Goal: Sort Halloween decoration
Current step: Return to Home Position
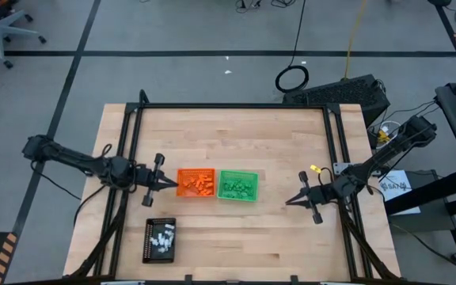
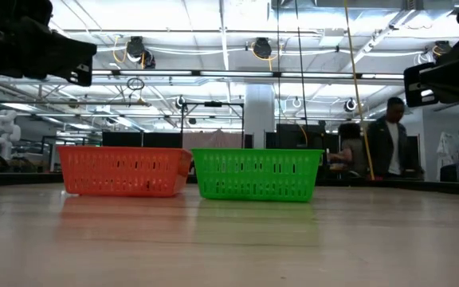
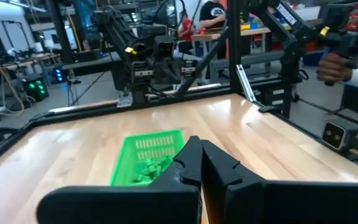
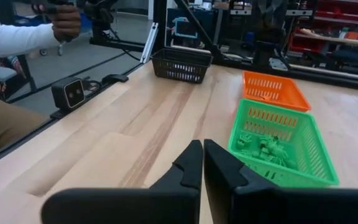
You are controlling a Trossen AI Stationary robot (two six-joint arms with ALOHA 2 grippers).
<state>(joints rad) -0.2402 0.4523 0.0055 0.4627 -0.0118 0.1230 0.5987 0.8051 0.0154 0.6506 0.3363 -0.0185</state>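
Orange trinkets [image 1: 196,185] lie in the orange tray [image 1: 182,174] and green ones [image 1: 237,188] in the green tray [image 1: 252,173], side by side mid-table. White trinkets [image 1: 162,237] lie in the black tray [image 1: 148,241] near the front left. My left gripper [image 1: 172,183] is shut with nothing in it, hovering just left of the orange tray. My right gripper [image 1: 289,201] is shut with nothing in it, right of the green tray. The left wrist view shows the left fingers [image 3: 191,163] closed before the green tray [image 3: 146,163]; the right wrist view shows the right fingers [image 4: 194,158] closed beside the green tray [image 4: 281,144].
Black frame rails [image 1: 236,106] border the table's far, left and right sides. Bare wood lies between the green tray and my right gripper. A person's hand [image 4: 67,22] shows beyond the table's edge, and people [image 2: 387,147] stand in the room behind.
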